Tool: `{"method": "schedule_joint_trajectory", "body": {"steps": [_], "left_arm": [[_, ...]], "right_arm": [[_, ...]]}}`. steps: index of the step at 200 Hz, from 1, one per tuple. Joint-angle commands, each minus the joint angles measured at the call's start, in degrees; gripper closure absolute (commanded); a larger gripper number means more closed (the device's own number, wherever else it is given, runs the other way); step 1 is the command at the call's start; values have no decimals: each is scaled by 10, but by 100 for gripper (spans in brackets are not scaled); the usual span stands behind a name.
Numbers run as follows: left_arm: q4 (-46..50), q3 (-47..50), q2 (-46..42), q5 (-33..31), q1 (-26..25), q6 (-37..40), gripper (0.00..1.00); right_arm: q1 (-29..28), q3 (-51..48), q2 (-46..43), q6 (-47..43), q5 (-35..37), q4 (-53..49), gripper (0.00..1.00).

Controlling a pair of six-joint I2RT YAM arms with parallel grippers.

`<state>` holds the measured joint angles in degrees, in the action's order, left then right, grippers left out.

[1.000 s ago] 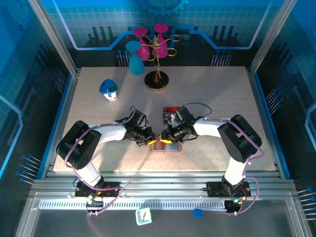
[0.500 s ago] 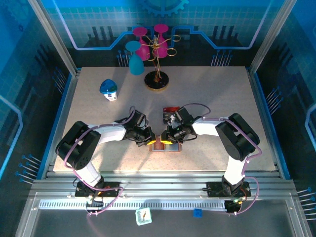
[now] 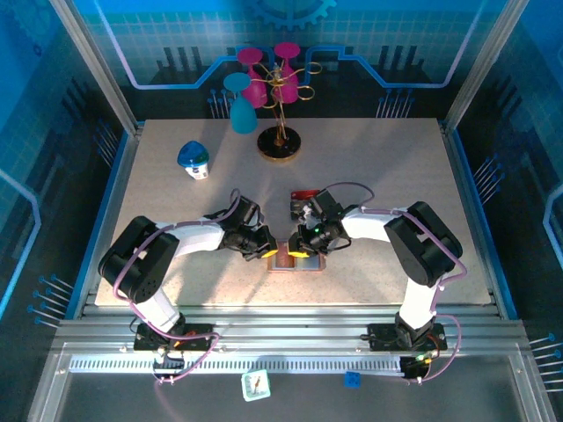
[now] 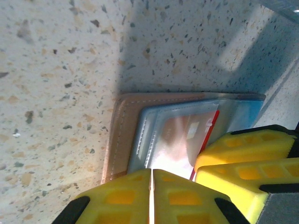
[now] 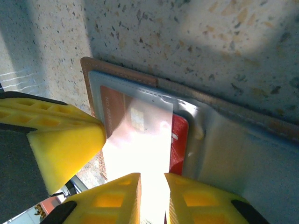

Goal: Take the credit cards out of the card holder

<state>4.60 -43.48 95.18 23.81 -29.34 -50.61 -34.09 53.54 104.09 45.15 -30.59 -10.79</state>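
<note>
The card holder (image 3: 296, 262) lies open on the table near the front, with a brown rim (image 4: 122, 135) and grey-blue pocket panels (image 5: 233, 154). A red credit card (image 5: 180, 144) sits in its pocket under a glossy panel, its red edge (image 4: 213, 122) showing. My left gripper (image 3: 266, 249) is shut, its tips (image 4: 152, 186) pressed on the holder's left side. My right gripper (image 3: 300, 245) rests on the glossy panel, its jaws (image 5: 152, 186) a little apart, with glare between them. A clear box with a red top stands on the table behind the holder.
A blue and white object (image 3: 193, 159) stands at the back left. A gold stand (image 3: 280, 141) with pink and teal glasses is at the back centre. The two grippers' yellow fingers (image 4: 243, 158) crowd together over the holder. Open tabletop lies right.
The right gripper has edged slightly to the front over the holder. The left arm and the holder have hardly moved.
</note>
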Motion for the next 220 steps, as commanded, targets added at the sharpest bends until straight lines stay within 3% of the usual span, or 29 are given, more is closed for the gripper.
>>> {"method": "schedule_joint_trajectory", "body": {"steps": [1,167,220], "left_arm": [[18,10,-15,-5,5,11,90],[19,8,1,-1,5,9,90],[40,-10,-18,4,5,11,90]], "right_arm": [[1,7,-12,-15,18,-39,79],[8,13,-44,-33,39,-76,79],[12,4,-58,-24,13,-59,79]]}}
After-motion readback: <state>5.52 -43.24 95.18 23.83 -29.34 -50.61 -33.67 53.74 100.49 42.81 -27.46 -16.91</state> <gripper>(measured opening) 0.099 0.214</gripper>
